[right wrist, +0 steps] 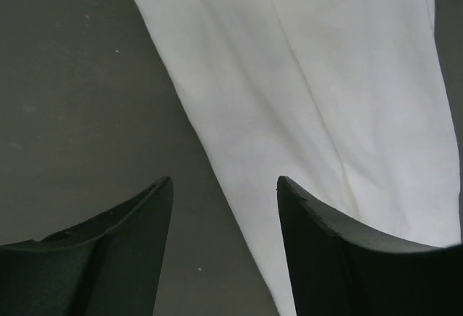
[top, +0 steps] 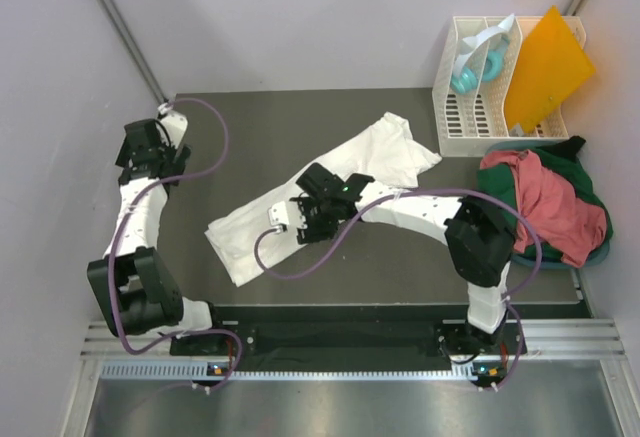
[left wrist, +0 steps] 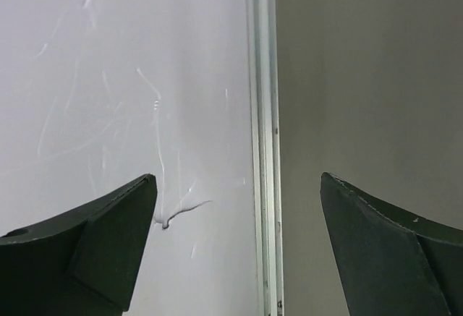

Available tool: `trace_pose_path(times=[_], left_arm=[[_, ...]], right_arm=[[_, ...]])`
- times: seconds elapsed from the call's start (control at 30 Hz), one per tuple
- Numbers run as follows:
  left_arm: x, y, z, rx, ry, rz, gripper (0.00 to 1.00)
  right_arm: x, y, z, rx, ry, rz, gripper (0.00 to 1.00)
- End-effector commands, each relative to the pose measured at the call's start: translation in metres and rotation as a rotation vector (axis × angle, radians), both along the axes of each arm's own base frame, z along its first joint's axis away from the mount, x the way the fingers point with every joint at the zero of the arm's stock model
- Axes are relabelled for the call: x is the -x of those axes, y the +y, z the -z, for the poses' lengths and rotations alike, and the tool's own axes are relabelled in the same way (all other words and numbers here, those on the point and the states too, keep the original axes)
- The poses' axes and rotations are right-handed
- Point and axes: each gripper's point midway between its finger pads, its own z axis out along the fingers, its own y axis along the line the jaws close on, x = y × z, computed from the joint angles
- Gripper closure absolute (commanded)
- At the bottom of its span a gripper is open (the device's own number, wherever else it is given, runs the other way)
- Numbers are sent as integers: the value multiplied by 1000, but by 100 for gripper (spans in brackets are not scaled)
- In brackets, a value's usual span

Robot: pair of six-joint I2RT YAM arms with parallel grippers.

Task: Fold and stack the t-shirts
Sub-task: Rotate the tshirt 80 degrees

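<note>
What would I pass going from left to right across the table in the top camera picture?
left gripper → white t-shirt → salmon-red t-shirt, lying on the pile at the right edge.

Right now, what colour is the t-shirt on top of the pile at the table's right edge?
It is a salmon-red t-shirt; the top external view shows it best.

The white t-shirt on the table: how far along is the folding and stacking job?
Partly done: the white t-shirt lies folded into a long strip on the table. In hand: the right tool hovers open over its edge, gripping nothing; the left tool is open, away from the cloth. Left: the salmon-red shirt and dark green shirt sit crumpled together, and nothing is stacked.
</note>
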Motion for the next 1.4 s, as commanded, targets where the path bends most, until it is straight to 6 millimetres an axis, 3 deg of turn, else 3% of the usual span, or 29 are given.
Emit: trace_pose_path(times=[0.0,0.23,0.53,0.73,1.13,1.23,1.37], left_arm=[[2,9,-19,95,-42,-102,1],[3,20,-54,89,-81,-138,1],[7,20,-81,71,-112,-125,1],[12,16,-88,67,-126,-108,1],[13,12,-91,78,-126,-91,1],[13,13,-91,70,-127,-89,1],[13,12,-91,81,-130,-86,1]], right_arm=[[17,33,-8,-28,-37,-136,40],[61,78,10,-53,-14,-286,39],[80,114,28,-73,10,-319,39],[78,113,48,-50,18,-302,46],[77,105,77,-11,50,-281,70],[74,103,75,-15,33,-271,67],[70,101,73,-19,17,-263,55]])
